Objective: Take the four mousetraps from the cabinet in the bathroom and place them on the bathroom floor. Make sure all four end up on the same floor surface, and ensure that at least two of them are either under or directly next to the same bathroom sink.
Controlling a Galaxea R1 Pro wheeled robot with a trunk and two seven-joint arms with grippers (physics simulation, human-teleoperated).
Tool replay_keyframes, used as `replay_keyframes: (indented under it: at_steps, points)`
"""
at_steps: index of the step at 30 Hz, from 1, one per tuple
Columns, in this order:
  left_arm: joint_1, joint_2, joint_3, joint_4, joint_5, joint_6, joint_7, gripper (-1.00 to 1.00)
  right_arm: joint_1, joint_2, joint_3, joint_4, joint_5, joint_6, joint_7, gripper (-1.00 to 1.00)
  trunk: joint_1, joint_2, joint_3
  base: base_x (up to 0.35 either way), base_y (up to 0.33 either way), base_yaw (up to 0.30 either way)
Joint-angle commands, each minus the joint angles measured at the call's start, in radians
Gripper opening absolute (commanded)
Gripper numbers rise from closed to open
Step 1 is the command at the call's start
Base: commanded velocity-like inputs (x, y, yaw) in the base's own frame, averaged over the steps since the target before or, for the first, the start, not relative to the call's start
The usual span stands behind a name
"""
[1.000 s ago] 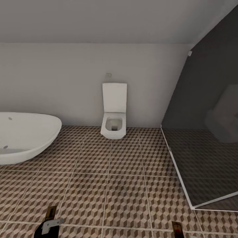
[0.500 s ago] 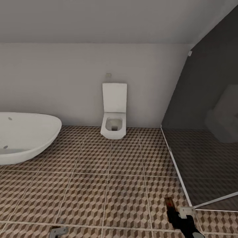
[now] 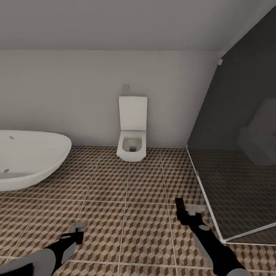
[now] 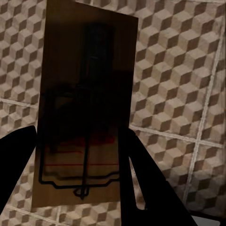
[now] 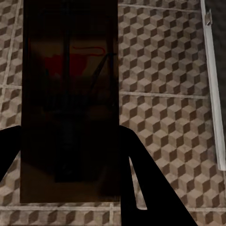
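Observation:
My left gripper point(image 3: 78, 230) hangs low over the bathroom floor point(image 3: 126, 230), to the right of the bathtub point(image 3: 30, 157). The left wrist view has it shut on a mousetrap point(image 4: 84, 117), a brown slab with dark wire parts, held between the dark fingers point(image 4: 146, 183). My right gripper point(image 3: 186, 210) hovers over the tiles close to the shower's corner. It is shut on a second mousetrap point(image 5: 70, 103), with cube-patterned floor point(image 5: 165, 94) behind it. The cabinet is out of view.
A white toilet point(image 3: 132, 142) stands against the back wall, its lid up. Dark glass shower panels point(image 3: 237, 172) with a pale bottom rail point(image 3: 207, 203) close off the right side. Open tiled floor lies between the bathtub, the toilet and the shower.
Both arms have come up and forward from the bottom edge of the head view. The right gripper moved forward and a little left, and the left one came forward to the right of the bathtub. The camera stayed still.

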State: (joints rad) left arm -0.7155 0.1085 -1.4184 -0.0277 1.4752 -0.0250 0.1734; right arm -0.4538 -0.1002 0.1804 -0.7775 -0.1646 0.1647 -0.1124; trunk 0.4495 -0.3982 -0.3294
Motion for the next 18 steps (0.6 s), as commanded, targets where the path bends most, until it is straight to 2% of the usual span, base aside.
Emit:
replay_keyframes:
  at_steps: [1,4,7,9,13,15,16,17,18]
  points:
    - [-0.009,0.000,-0.008,-0.003,0.008,0.000,0.008,-1.00,-0.002,0.003,0.007,0.008,-0.013,-0.004,-0.008,-1.00,0.001,-0.002,-0.002,0.000,0.000,0.000]
    - [-0.019,-0.007,-0.008,-0.004,0.008,-0.002,0.007,-1.00,-0.004,0.015,0.008,0.032,-0.014,-0.048,-0.007,-1.00,0.001,-0.002,-0.002,0.000,0.000,0.000]
    - [-0.022,-0.025,-0.009,-0.004,0.008,-0.021,0.003,-1.00,-0.005,0.027,0.011,0.048,-0.014,-0.083,-0.005,-1.00,0.001,-0.002,-0.002,0.000,0.000,0.000]
    - [-0.023,-0.036,-0.011,-0.005,0.007,-0.096,0.001,-1.00,-0.005,0.042,0.022,0.067,-0.011,-0.111,-0.004,-1.00,0.001,-0.002,-0.002,0.000,0.000,0.000]
    - [-0.024,-0.041,-0.015,-0.005,0.002,-0.255,-0.020,-1.00,-0.005,0.047,0.034,0.102,-0.008,-0.206,-0.002,-1.00,0.001,-0.002,-0.002,0.000,0.000,0.000]
    - [-0.024,-0.036,-0.016,-0.004,0.001,-0.309,-0.051,-1.00,-0.005,0.049,0.036,0.148,-0.008,-0.266,-0.001,-1.00,0.001,-0.002,-0.002,0.000,0.000,0.000]
    - [-0.024,-0.027,-0.015,-0.003,0.001,-0.324,-0.075,-1.00,-0.005,0.050,0.037,0.177,-0.007,-0.293,-0.001,-1.00,0.001,-0.002,-0.002,0.000,0.000,0.000]
    - [-0.024,-0.004,-0.014,-0.003,0.001,-0.338,-0.127,-1.00,-0.005,0.050,0.037,0.214,-0.007,-0.334,-0.001,-1.00,0.001,-0.002,-0.002,0.000,0.000,0.000]
    - [-0.024,0.002,-0.013,-0.003,0.001,-0.340,-0.149,-1.00,-0.005,0.050,0.037,0.223,-0.007,-0.347,-0.001,-1.00,0.001,-0.002,-0.002,0.000,0.000,0.000]
